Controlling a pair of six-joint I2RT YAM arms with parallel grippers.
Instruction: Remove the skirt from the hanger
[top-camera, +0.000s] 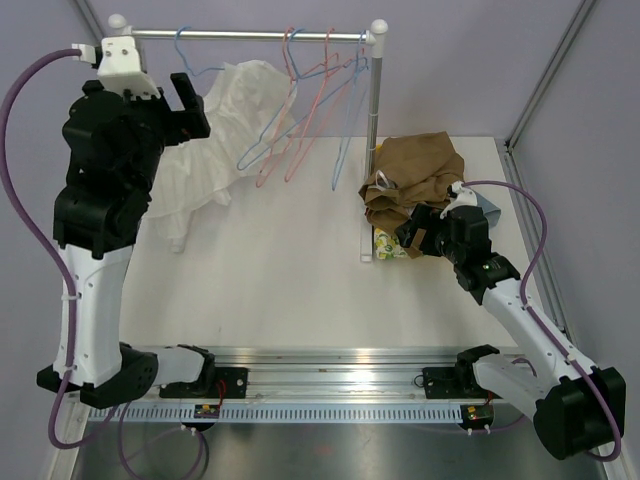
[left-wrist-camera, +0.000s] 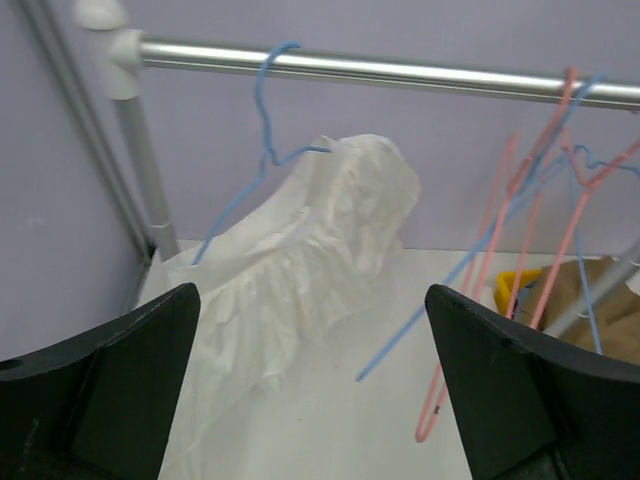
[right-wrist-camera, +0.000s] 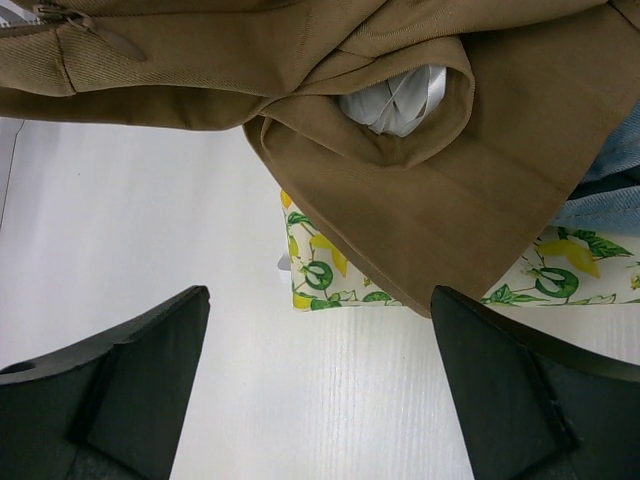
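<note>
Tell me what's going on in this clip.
The white skirt hangs draped over a blue hanger on the rail, so it has not been taken off yet. The left gripper is raised in front of it, open and holding nothing. The right gripper, also open, sits low over a crumpled brown garment on the right.

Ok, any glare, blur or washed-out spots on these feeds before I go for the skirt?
Top external: even light, but the white skirt washes into the pale table; glare on the base rail. Left wrist: skirt folds blurred, pink hangers slightly soft. Right wrist: brown garment sharp, no glare.
</note>
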